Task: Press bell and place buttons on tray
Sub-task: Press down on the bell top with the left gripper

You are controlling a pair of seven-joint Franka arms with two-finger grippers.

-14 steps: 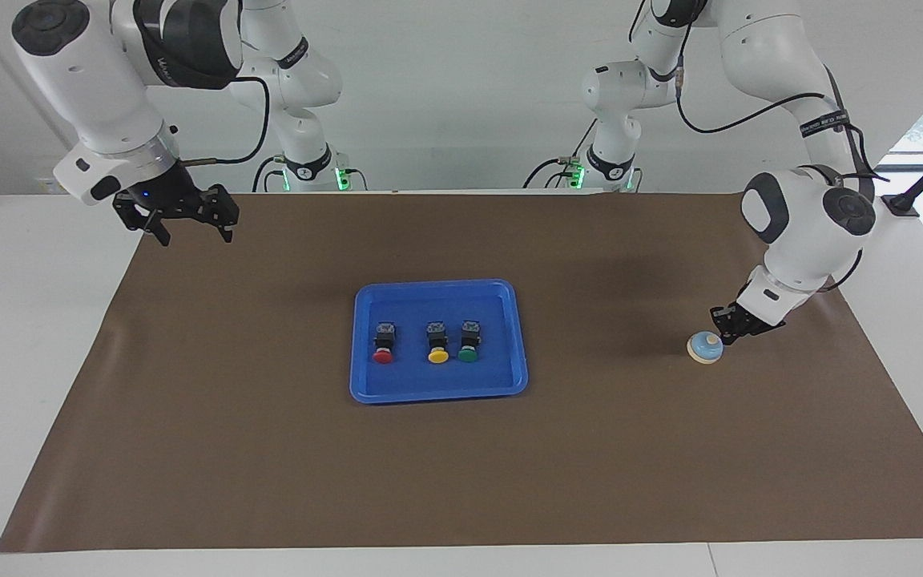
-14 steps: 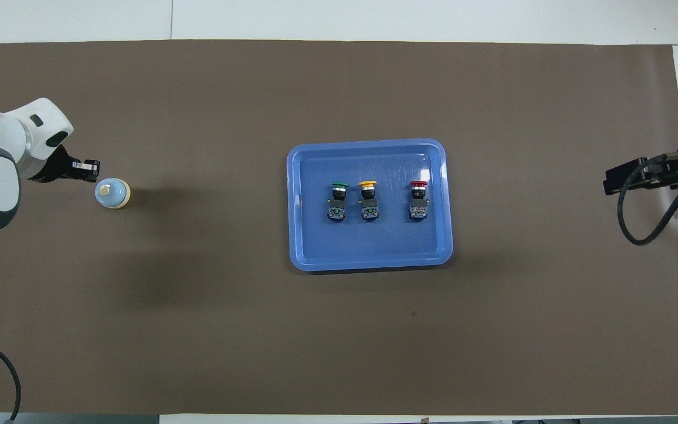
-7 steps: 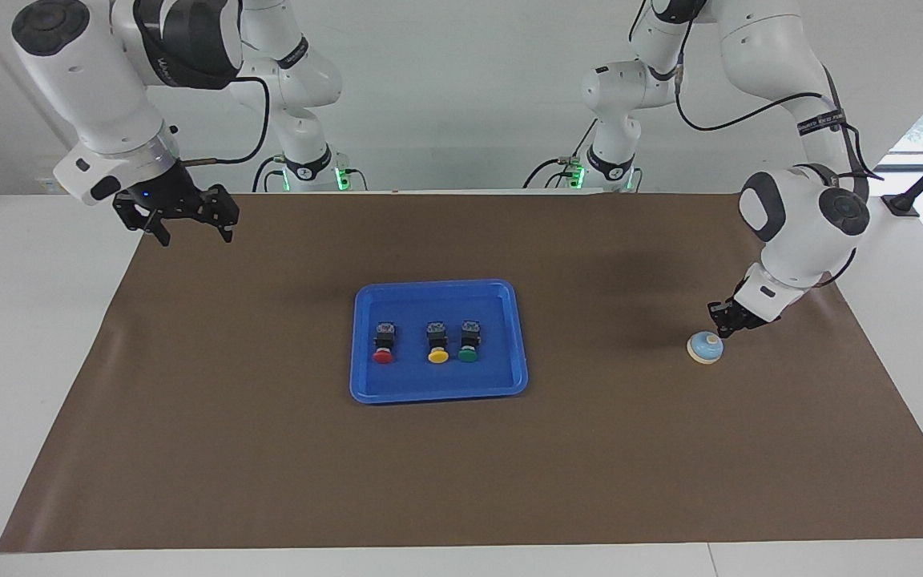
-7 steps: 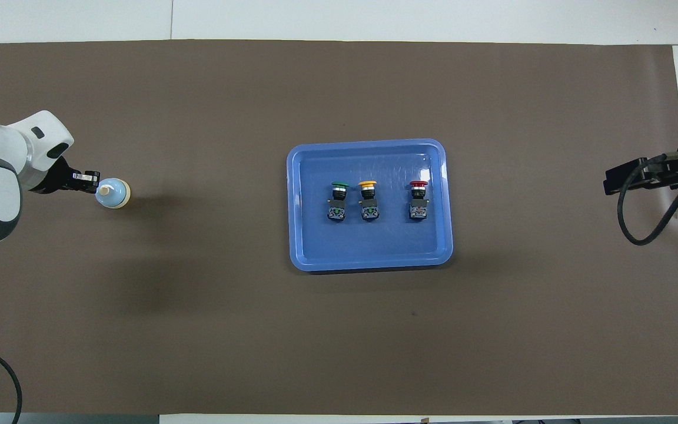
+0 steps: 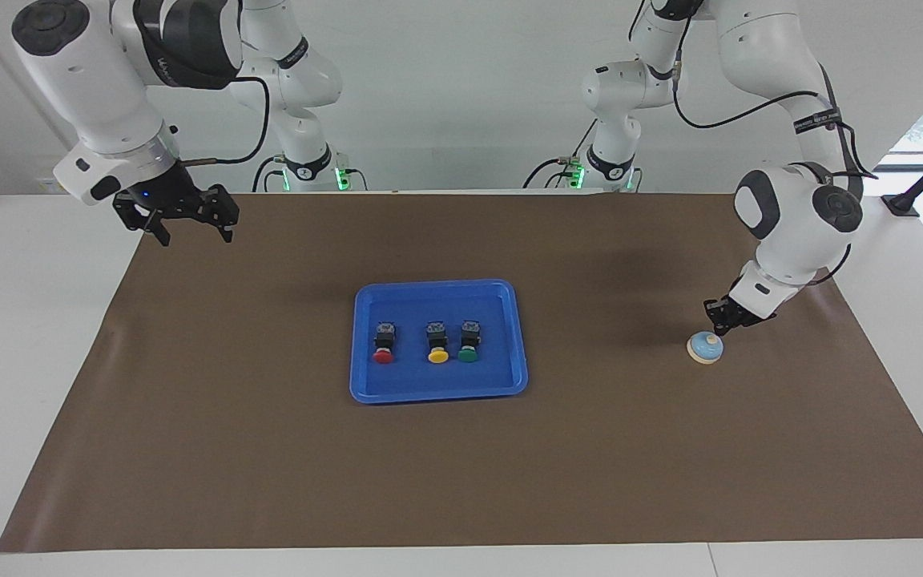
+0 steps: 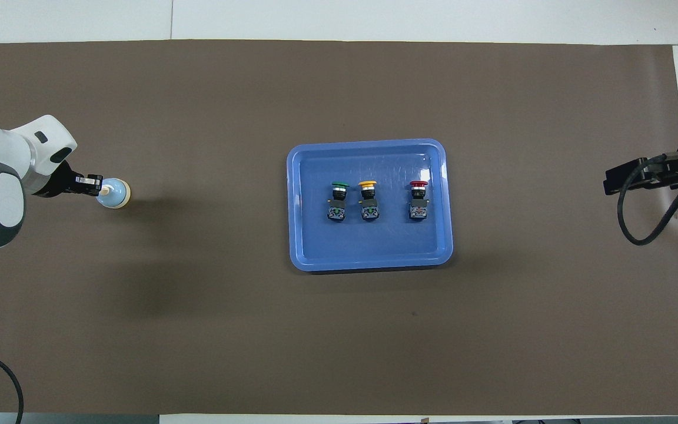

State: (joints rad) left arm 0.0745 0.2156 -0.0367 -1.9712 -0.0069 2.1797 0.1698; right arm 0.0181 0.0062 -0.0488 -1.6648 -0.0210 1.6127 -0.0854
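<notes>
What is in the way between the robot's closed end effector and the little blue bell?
Nothing visible is. The left end effector, shut, sits right over the bell, by its knob. Only bare brown mat surrounds the bell. The tray with the buttons lies apart, at mid-table.

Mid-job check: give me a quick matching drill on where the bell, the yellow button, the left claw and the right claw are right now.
Things:
1. bell
2. yellow button
3. left claw
4. right claw

Descriptions:
A. open, waiting over the mat's edge at the right arm's end
B. lying in the blue tray, between two other buttons
C. shut, just above the bell
D. on the brown mat, toward the left arm's end

Pairs: 1-D, 2-B, 3-C, 4-A
</notes>
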